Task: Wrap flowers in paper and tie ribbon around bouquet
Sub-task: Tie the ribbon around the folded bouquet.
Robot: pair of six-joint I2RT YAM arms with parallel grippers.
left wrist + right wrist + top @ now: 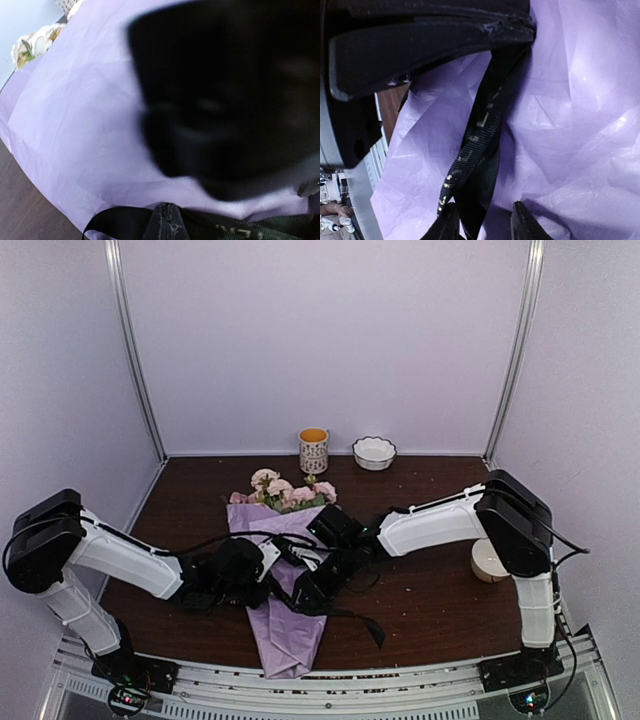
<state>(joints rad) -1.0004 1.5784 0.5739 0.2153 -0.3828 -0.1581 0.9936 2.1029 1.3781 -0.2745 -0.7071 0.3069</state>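
The brown bench holds everything. The left arm and the right arm both reach in to the middle of it and meet over the bouquet. The bouquet lies flat in the middle of the bench, with its stem end toward the near edge and its top toward the back wall. The lilac paper is wrapped around the stems, so the wrapping looks done. The pink flowers poke out of the far end. The black ribbon lies across the middle of the paper, and one loose end trails onto the bench on the right side. The left claw is clenched tight, and it looks to be pinching the ribbon at its tip. The right claw is released, with its two fingers apart and the ribbon running between them. I think the step in hand is tying, and no knot shows yet. Next, the right claw likely needs to close on the ribbon and pull it around or through, while the left claw stops its end from slipping. The pull should be gentle, since the paper is thin and could tear.
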